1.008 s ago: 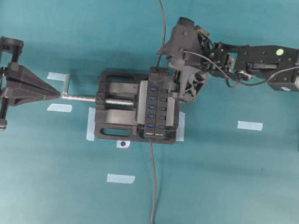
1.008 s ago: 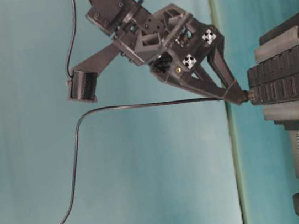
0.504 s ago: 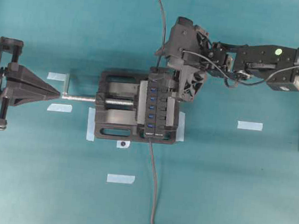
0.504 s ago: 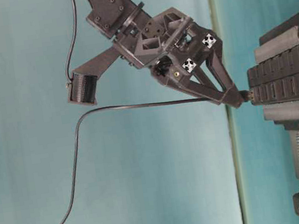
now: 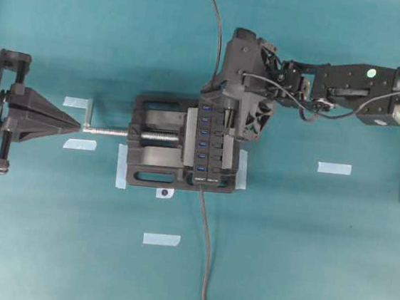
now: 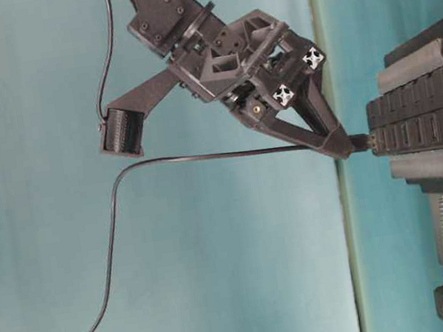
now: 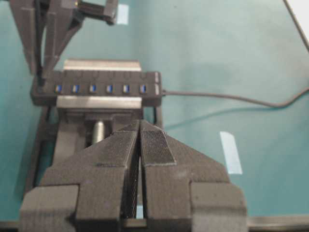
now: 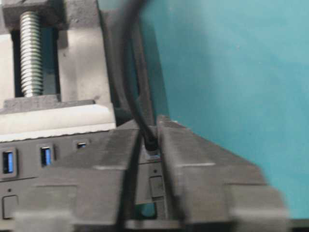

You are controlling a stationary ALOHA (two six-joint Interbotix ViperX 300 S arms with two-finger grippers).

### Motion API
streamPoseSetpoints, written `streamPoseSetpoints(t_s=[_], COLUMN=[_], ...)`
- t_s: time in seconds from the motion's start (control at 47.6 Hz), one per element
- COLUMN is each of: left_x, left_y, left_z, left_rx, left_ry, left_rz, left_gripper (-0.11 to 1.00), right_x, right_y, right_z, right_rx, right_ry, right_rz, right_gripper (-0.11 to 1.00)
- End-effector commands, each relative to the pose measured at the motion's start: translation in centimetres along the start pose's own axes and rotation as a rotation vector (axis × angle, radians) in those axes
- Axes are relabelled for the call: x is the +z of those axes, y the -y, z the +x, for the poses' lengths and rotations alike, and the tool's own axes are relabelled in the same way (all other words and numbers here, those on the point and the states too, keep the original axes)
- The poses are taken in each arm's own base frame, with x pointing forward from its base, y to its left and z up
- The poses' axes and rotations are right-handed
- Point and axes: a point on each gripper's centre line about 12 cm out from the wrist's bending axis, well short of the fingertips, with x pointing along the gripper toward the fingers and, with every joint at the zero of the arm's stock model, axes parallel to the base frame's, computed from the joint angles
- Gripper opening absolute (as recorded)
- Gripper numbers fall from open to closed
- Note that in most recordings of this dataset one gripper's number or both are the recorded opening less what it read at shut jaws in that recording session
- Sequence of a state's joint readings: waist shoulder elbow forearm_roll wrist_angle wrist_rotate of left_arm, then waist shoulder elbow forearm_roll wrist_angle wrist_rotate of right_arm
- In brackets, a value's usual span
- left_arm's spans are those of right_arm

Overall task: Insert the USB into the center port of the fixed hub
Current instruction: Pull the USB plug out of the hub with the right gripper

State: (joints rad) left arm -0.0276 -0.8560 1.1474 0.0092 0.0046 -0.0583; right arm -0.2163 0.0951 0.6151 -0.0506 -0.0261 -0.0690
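Black fingers of the right gripper [image 6: 343, 147] have just pinched shut on the USB [image 6: 359, 143], which sits at the hub's [image 5: 211, 145] end port, not the center port [image 5: 203, 144].

Even, diffuse light fills all four views; the teal bench [image 5: 303, 261] reads bright with no glare. Shadows are soft and short, a faint one trailing the hub's cable [image 7: 227, 96] in the left wrist view. The overhead and table-level views are sharp. The right gripper [image 8: 150, 145] fingers loom blurred in the right wrist view (the near edge worst), and the left gripper [image 7: 139, 126] pads are slightly soft.
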Motion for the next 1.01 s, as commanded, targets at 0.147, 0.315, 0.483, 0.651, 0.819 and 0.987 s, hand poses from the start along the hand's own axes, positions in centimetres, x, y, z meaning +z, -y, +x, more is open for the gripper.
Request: streamPoseSetpoints(t_s=[0.147, 0.315, 0.483, 0.651, 0.819, 0.987], left_x=[0.7, 0.7, 0.9, 0.7, 0.7, 0.6], left_y=[-0.1, -0.1, -0.1, -0.1, -0.1, -0.1], left_z=[0.0, 0.0, 0.0, 0.0, 0.0, 0.0], left_rx=[0.003, 0.003, 0.003, 0.003, 0.003, 0.003], left_ry=[0.020, 0.022, 0.025, 0.022, 0.022, 0.020], left_rz=[-0.003, -0.003, -0.003, -0.003, -0.003, -0.004], left_gripper=[0.00, 0.00, 0.00, 0.00, 0.00, 0.00], right_x=[1.3, 1.2, 1.5, 2.2, 2.8, 3.6], right_y=[-0.2, -0.2, -0.1, 0.0, 0.2, 0.2], right_z=[-0.3, -0.4, -0.6, -1.0, -1.3, -1.8], right_rx=[0.002, 0.002, 0.001, -0.001, -0.003, -0.002], right_ry=[0.036, 0.028, 0.036, 0.045, 0.020, 0.023], right_rz=[-0.003, -0.003, 0.003, 0.019, 0.023, 0.021], right_gripper=[0.10, 0.10, 0.10, 0.10, 0.10, 0.10])
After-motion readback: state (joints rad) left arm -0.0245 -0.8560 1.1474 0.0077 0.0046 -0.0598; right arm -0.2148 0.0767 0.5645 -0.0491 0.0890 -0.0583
